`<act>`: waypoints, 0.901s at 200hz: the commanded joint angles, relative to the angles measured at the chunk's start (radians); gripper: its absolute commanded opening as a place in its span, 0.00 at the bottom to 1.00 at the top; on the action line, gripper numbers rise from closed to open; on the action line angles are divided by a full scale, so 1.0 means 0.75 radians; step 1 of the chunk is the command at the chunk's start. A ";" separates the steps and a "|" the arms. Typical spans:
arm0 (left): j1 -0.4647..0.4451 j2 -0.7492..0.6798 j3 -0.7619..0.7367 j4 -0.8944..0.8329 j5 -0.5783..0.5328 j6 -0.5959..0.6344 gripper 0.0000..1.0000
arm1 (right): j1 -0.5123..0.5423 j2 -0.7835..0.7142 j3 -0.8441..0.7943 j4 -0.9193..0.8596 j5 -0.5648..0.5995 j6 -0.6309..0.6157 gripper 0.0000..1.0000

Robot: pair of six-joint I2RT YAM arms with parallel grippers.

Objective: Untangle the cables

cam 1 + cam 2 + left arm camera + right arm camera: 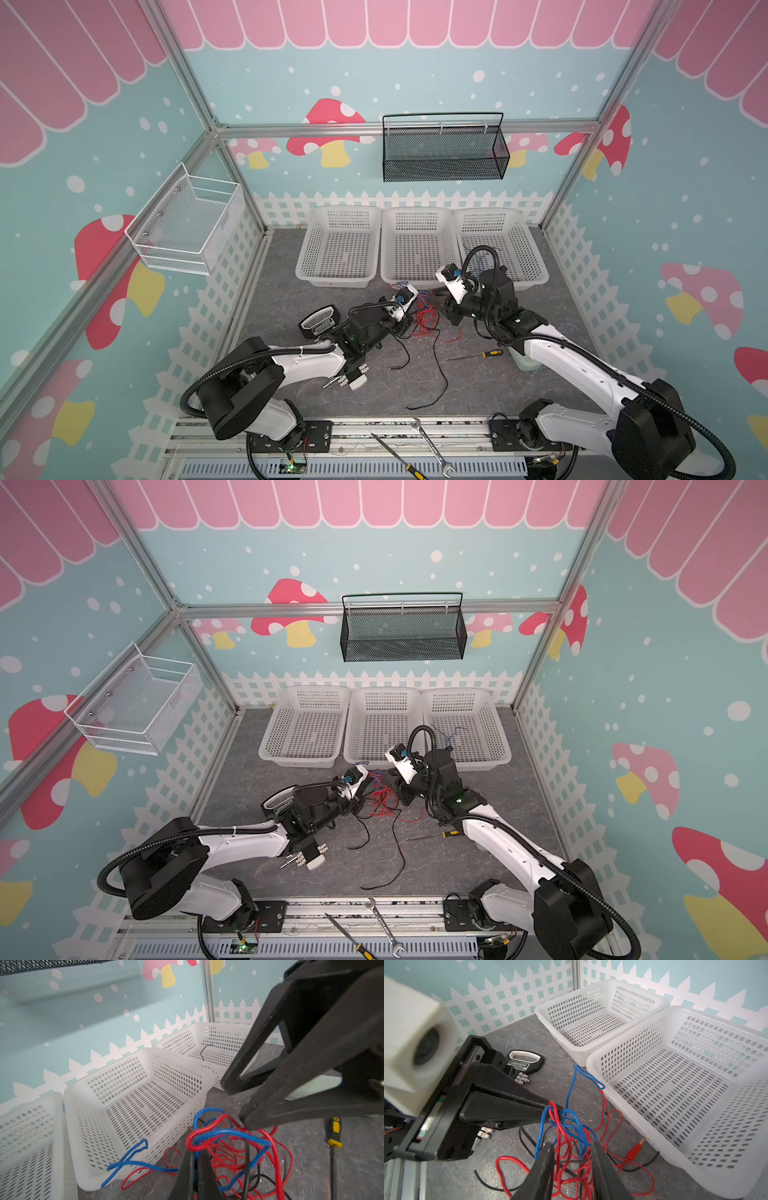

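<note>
Near left: left gripper (557, 1110) clenched on red and blue strands at the top of the cables (423, 319). They are thin red, blue and black wires, knotted in a heap on the grey table (291, 299), just in front of the middle basket (417, 249). Black ends trail toward the front. Right gripper (571, 1147): jaws apart, strands pass between, none pinched. Lone blue strand (204, 1052) in the right basket (220, 1036), lower end unclear. In both top views the left fingertips are hidden under the wrist.

Glossy smooth cables (228, 1132); matt perforated plastic basket (176, 1076).
</note>
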 commanded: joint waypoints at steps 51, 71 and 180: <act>-0.025 -0.047 -0.005 0.052 0.000 0.070 0.00 | 0.006 0.055 0.038 0.037 -0.015 -0.031 0.30; -0.029 -0.051 -0.012 0.055 0.004 0.074 0.00 | 0.005 0.065 0.047 0.049 -0.015 -0.038 0.29; -0.027 -0.013 0.001 -0.048 -0.157 0.073 0.00 | 0.004 -0.083 0.019 0.058 0.053 -0.072 0.00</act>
